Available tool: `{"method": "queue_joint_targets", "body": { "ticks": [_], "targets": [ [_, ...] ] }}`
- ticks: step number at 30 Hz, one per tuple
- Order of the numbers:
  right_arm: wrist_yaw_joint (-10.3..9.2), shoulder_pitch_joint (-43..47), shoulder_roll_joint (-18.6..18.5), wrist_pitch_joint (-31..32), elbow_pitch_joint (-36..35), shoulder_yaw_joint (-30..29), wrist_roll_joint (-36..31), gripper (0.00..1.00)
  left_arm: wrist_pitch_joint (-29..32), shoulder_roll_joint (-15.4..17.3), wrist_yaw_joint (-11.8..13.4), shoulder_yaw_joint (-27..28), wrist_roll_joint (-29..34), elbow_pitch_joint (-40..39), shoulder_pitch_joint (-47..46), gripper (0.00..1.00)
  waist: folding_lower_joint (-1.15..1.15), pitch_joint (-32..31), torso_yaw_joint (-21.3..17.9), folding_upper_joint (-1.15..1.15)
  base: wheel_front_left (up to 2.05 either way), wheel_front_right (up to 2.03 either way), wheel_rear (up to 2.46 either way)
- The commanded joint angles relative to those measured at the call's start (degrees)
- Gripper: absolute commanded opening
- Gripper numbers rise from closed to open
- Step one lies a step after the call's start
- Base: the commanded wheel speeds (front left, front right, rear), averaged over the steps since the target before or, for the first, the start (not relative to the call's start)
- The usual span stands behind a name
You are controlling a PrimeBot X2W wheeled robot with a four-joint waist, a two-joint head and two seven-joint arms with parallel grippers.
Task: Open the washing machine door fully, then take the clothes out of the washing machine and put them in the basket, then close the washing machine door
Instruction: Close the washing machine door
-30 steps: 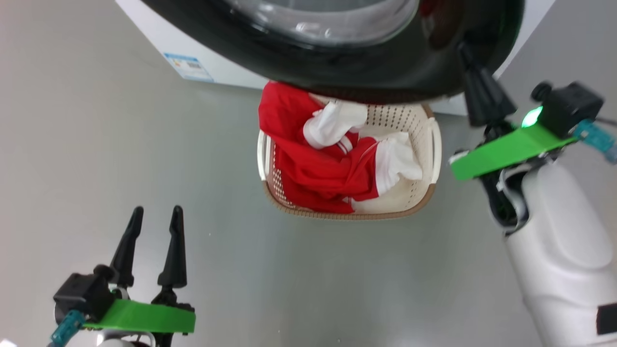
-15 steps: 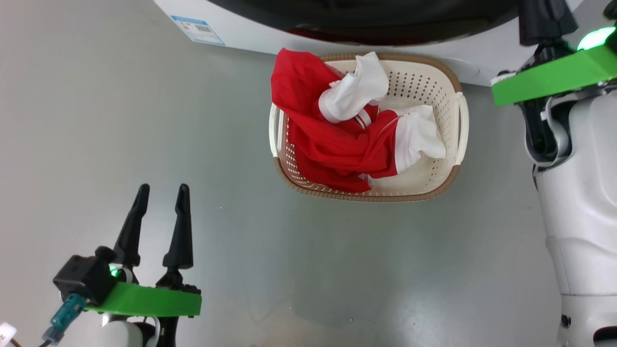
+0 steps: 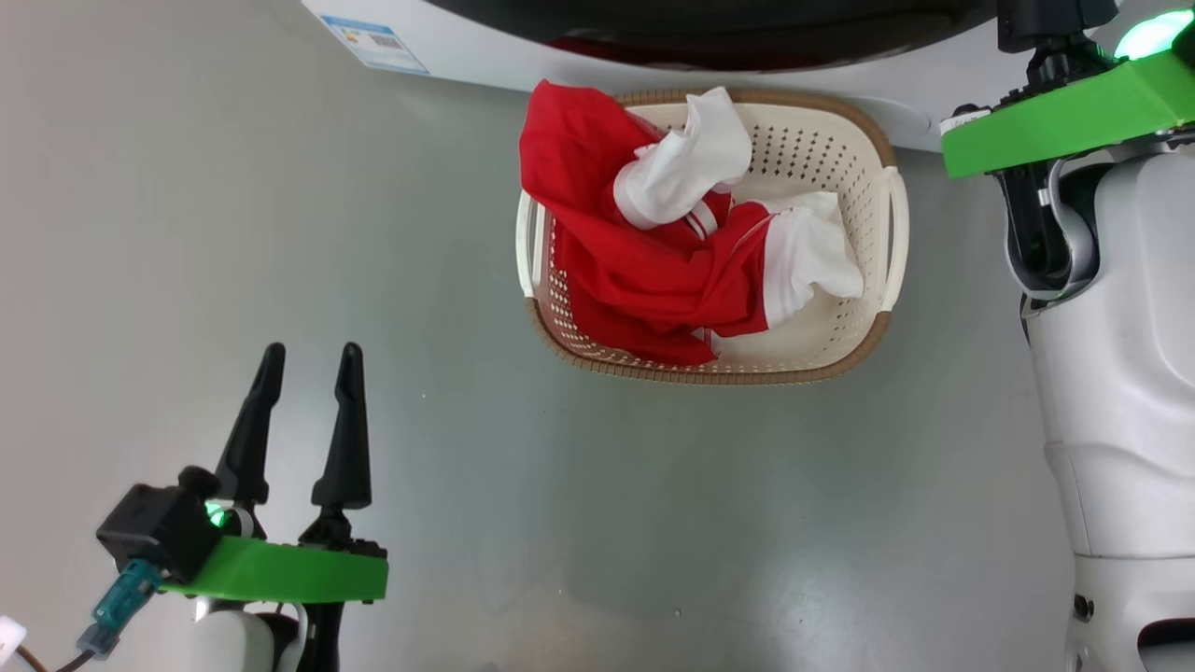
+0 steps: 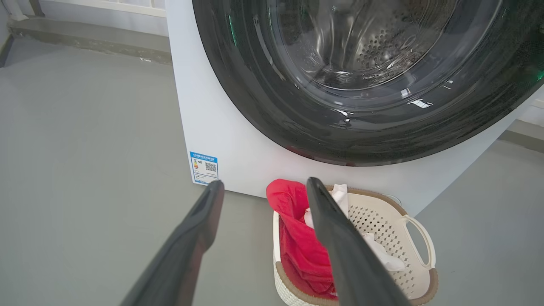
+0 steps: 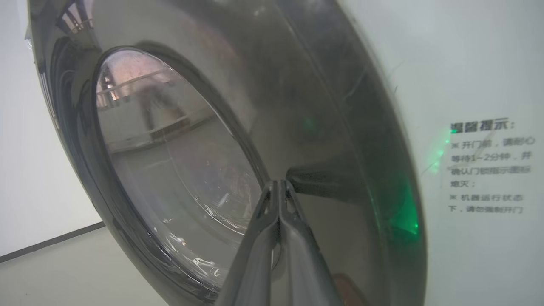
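The washing machine door (image 4: 382,127), black-rimmed with a glass bowl, lies flat against the white washing machine (image 4: 221,127). My right gripper (image 5: 278,183) is shut with nothing in it, its tips resting on the door's black rim (image 5: 331,127). Red and white clothes (image 3: 653,280) lie heaped in the cream basket (image 3: 840,140) on the floor just in front of the machine (image 3: 653,70), one red fold hanging over the basket's left rim. Low on the left, well short of the basket (image 4: 418,238), my left gripper (image 3: 311,353) hangs open and empty above the floor.
Grey floor spreads to the left and in front of the basket. My right arm's white forearm (image 3: 1111,373) stands to the basket's right. A blue label (image 4: 204,166) marks the machine's lower left corner. A low ledge (image 4: 85,40) runs along the far wall.
The door has swung from above the basket to flat against the machine, with my shut right gripper following it. The head camera has shifted. My left gripper has stayed put.
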Motion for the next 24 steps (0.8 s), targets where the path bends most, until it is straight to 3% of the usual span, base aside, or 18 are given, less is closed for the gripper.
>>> {"method": "queue_joint_targets", "body": {
  "ticks": [1, 5, 7, 8, 9, 10, 11, 24],
  "targets": [
    [0.01, 0.96, 0.97, -0.26, -1.37, 1.40, -0.56, 0.00, -0.46, 1.15, -0.17, 2.11, 0.10, -0.85, -0.33, 1.00, 0.00, -0.81, -0.38, 0.00, 0.00, 0.00, 0.00],
    [0.01, 4.65, 0.97, -0.26, -0.90, 3.43, -0.36, 0.00, -0.46, 1.15, -0.17, 2.50, 0.57, -0.16, 0.34, 1.00, 0.00, -2.74, -1.22, 0.00, 0.00, 0.00, 0.00],
    [0.01, 6.76, 1.00, -0.26, -0.80, 4.39, -0.27, 0.29, -0.46, 1.15, -0.17, 2.70, 0.96, 0.25, 0.70, 1.00, 0.00, -3.90, -1.79, 0.00, 0.00, 0.00, 0.00],
    [0.01, 7.78, 1.02, -0.26, -0.76, 4.83, -0.20, 0.38, -0.46, 1.15, -0.17, 2.82, 1.17, 0.46, 0.89, 1.00, 0.00, -4.50, -2.09, 0.00, 0.00, 0.00, 0.00],
    [0.01, 8.80, 1.01, -0.26, -0.75, 5.18, -0.11, 0.59, -0.46, 1.16, -0.17, 2.95, 1.35, 0.65, 1.06, 1.00, 0.00, -5.12, -2.40, 0.00, 0.00, 0.00, 0.00],
    [0.01, 9.76, 0.88, -0.26, -0.65, 5.48, 0.04, 0.89, -0.46, 1.26, -0.17, 3.08, 1.49, 0.82, 1.25, 1.00, 0.00, -5.77, -2.72, 0.00, 0.00, 0.00, 0.00],
    [0.01, 10.72, 0.82, -0.26, -0.62, 5.67, 0.23, 1.00, -0.46, 1.41, -0.17, 3.20, 1.61, 0.99, 1.47, 1.00, 0.00, -6.45, -3.07, 0.00, 0.00, 0.00, 0.00],
    [0.01, 24.90, -0.29, -0.26, -1.34, 6.05, 1.65, 1.00, -0.46, 4.29, -0.17, 3.88, 2.56, 3.37, 5.53, 1.00, 0.00, -15.26, -7.92, 0.00, 0.00, 0.00, 0.00]
  ]
}}
